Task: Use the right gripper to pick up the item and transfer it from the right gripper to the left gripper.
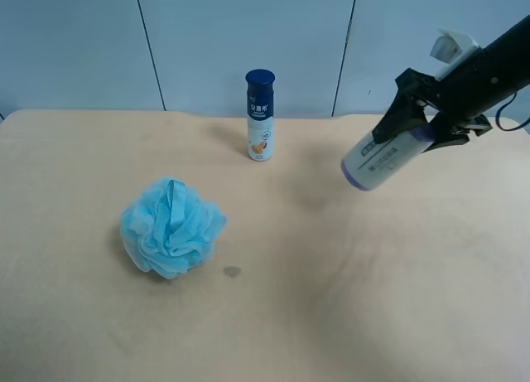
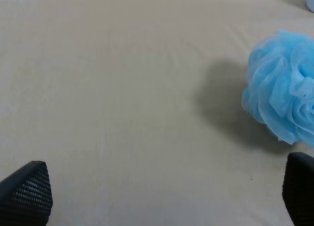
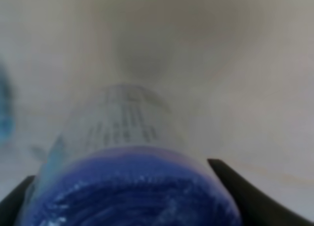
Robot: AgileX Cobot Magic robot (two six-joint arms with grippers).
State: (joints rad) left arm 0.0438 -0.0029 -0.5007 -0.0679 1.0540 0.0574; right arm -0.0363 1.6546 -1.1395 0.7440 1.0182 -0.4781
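Cream-labelled item (image 1: 383,160): you held this short roll with lavender ends clear of the desk (image 1: 331,299), at the exterior high view's right. It was tilted, with its free end pointing down toward the middle of the desk.
Right gripper (image 1: 422,132): your two black fingers pinched the item at its upper end, one on each side. The white block sat behind them on the arm.
Right wrist view: the picture was blurred. You could still see the item's purple end (image 3: 127,196) filling the space between both fingers (image 3: 235,187), with the printed label running away from the camera.
Left gripper (image 2: 164,187): it did not appear in the exterior high view. In your left wrist view its fingers (image 2: 29,191) stood spread wide with nothing between them, over bare desk.
Bath pouf (image 1: 172,227): light blue and fluffy, it rested on the desk in the left part of the exterior high view, well apart from the item. In your left wrist view it lay close to one finger; the finger was not touching it.
Bottle (image 1: 260,117): white with a navy cap, it stood upright near the desk's far edge, in front of the pale wall panels and apart from everything else.
Desk mark (image 1: 232,272): you had a small dark spot on the surface just beside the pouf.
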